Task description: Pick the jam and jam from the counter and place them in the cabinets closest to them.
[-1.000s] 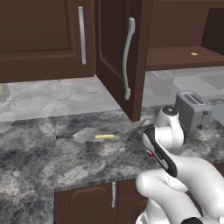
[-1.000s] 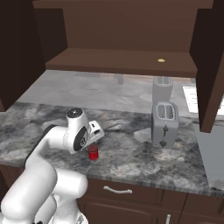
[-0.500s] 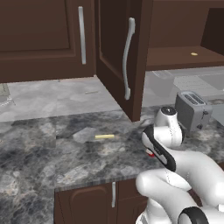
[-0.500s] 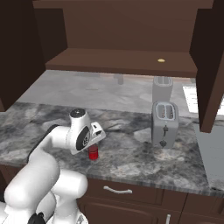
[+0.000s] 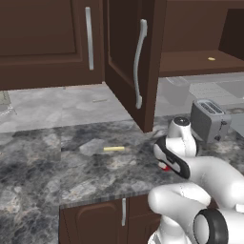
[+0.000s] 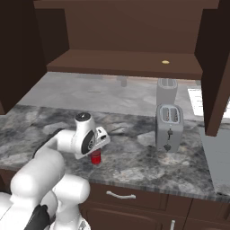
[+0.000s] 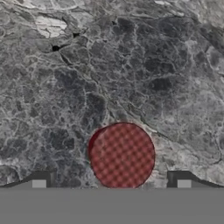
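Note:
A small red jam jar (image 6: 95, 157) stands on the grey marbled counter (image 6: 134, 157), directly under my hand. From above, its checkered red lid (image 7: 122, 155) sits low in the hand view between my two fingertips (image 7: 41, 179). My gripper (image 7: 111, 183) is open over the jar, the jaws wide on either side and not touching it. In the left base view only a sliver of the jam (image 5: 165, 167) peeks out beneath the hand. Above the counter, the dark brown cabinet (image 6: 121, 63) is open, its door (image 5: 128, 57) swung out toward me.
A silver toaster (image 6: 168, 128) stands on the counter to the right of the jar. A thin yellow stick (image 5: 114, 148) lies to the left on the counter. A small yellow item (image 6: 165, 62) rests on the cabinet shelf. The open door's edge hangs just left of my hand.
The hand has hardly moved over the red jam. The arm's lower links have swung a little, and a dark joint ring has come into the left base view's bottom.

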